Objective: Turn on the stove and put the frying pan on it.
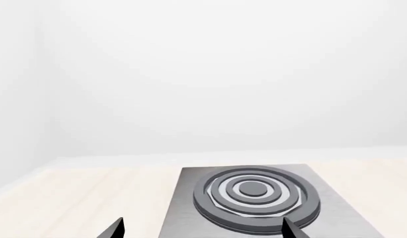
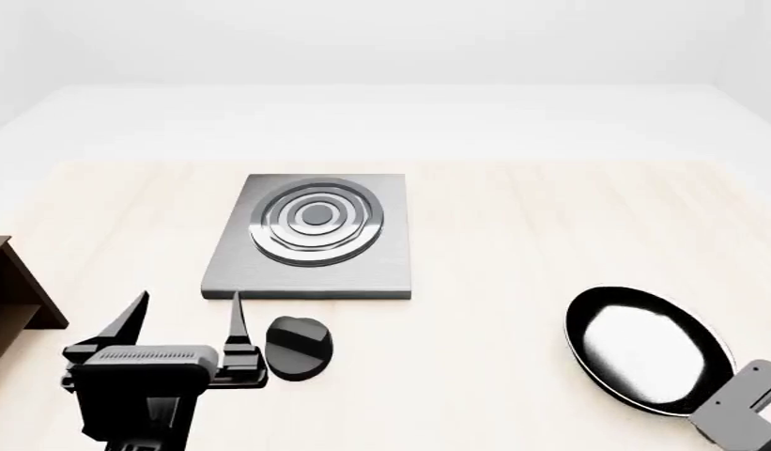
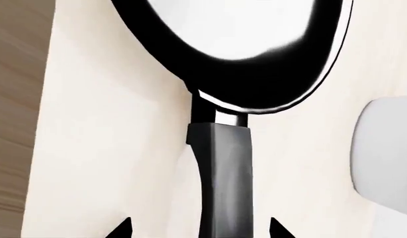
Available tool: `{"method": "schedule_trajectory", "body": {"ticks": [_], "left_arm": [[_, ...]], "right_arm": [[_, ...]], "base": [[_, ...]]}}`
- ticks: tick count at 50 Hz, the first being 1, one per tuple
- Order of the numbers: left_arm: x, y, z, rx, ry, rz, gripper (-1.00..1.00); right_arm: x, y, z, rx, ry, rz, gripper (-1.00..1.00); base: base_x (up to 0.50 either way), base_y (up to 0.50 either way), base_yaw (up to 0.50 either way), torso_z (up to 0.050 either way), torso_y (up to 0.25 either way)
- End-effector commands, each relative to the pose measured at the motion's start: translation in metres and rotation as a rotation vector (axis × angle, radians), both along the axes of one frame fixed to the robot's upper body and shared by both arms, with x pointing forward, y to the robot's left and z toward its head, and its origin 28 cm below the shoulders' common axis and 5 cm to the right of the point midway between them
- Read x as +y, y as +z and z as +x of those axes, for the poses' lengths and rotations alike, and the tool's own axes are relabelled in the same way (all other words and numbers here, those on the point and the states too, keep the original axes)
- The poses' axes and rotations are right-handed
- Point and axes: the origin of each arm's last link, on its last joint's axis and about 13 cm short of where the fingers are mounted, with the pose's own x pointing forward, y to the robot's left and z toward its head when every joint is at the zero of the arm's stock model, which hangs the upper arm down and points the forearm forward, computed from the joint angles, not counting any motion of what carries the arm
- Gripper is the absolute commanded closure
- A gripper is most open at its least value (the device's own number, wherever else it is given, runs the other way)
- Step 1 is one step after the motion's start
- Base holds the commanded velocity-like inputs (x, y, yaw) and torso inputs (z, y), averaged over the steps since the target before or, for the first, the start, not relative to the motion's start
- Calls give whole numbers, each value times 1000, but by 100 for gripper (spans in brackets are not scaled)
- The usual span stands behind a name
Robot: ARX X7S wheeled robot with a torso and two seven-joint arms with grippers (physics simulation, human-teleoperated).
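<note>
The pan [image 2: 644, 349] lies on the table [image 2: 511, 244] at near right, well apart from the stove [image 2: 315, 237]. The right gripper [image 3: 197, 229], fingers wide, straddles its handle [image 3: 223, 173]. The left gripper [image 2: 185, 313], fingers wide, sits beside the knob [image 2: 298, 348]. Nothing looks done yet.

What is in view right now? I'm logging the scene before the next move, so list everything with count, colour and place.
stove: one, grey slab with dark burner rings, back of the table, left of centre.
knob: one, black, just in front of the stove.
frying pan: one, black with glossy inside, right side of the table.
shelf: one, dark brown, left edge.
white object: one, beside the pan handle, only partly seen.
table: one, pale wood.
left gripper: open, left of the knob.
right gripper: open, straddling the pan handle.
</note>
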Motion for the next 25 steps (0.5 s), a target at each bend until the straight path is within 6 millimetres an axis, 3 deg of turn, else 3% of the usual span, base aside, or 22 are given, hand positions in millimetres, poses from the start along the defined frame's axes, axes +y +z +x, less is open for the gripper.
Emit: {"method": "schedule_trajectory", "body": {"ticks": [1, 17, 18, 25], "left_arm": [[0, -1, 0, 4, 3, 7, -100], [0, -1, 0, 7, 6, 18, -100], [0, 0, 0, 6, 8, 19, -100], [-1, -1, 0, 8, 6, 21, -100]], "right_arm": [[-14, -5, -3, -15, -46, -13, -100], [-24, -18, 1, -77, -92, -8, -100], [-23, -20, 0, -80, -90, -5, 100], [-20, -17, 3, -98, -63, 22, 100]], "base": [[0, 0, 0, 0, 0], [2, -1, 0, -1, 0], [11, -3, 3, 0, 0], [0, 0, 0, 0, 0]]}}
